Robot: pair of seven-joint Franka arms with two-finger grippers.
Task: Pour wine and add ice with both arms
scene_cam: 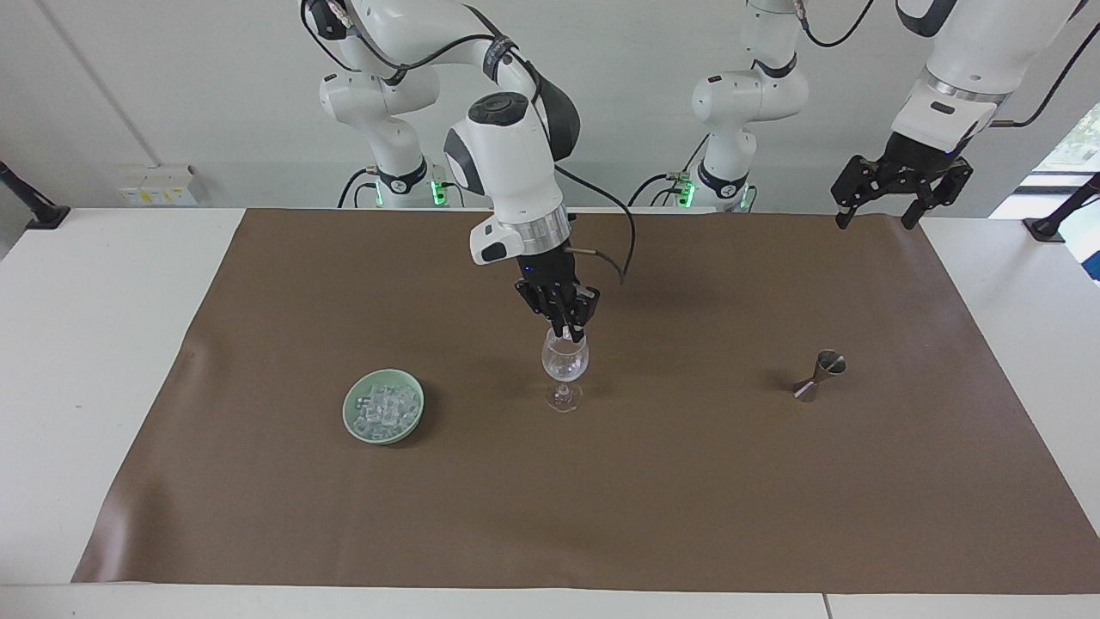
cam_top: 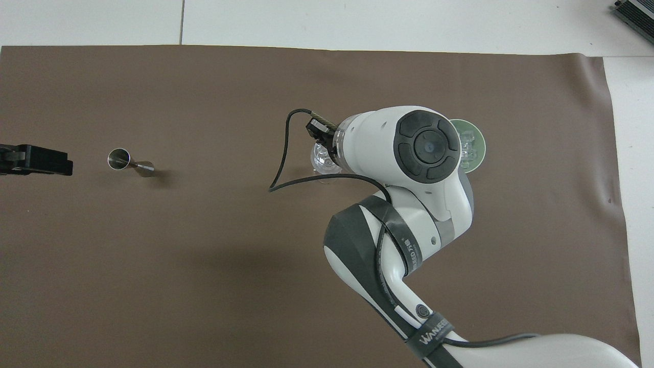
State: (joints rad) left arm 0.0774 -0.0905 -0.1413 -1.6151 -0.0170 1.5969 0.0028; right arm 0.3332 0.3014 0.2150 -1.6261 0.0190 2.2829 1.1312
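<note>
A clear stemmed glass (scene_cam: pixel 565 365) stands mid-mat, with something glistening in its bowl; it also shows in the overhead view (cam_top: pixel 319 158). My right gripper (scene_cam: pixel 568 334) hangs just above the glass's rim, pointing down. The ice (scene_cam: pixel 384 407) lies heaped in a pale green bowl (scene_cam: pixel 351 411), beside the glass toward the right arm's end. The right arm partly covers the bowl (cam_top: pixel 479 148) from above. My left gripper (scene_cam: pixel 874 223) waits open and empty, raised over the mat toward the left arm's end; it also shows in the overhead view (cam_top: pixel 36 159).
A steel double-ended jigger (scene_cam: pixel 821 375) stands on the brown mat (scene_cam: pixel 687 499) toward the left arm's end, tilted; it also shows in the overhead view (cam_top: pixel 127 162). White table borders the mat on all sides but the robots'.
</note>
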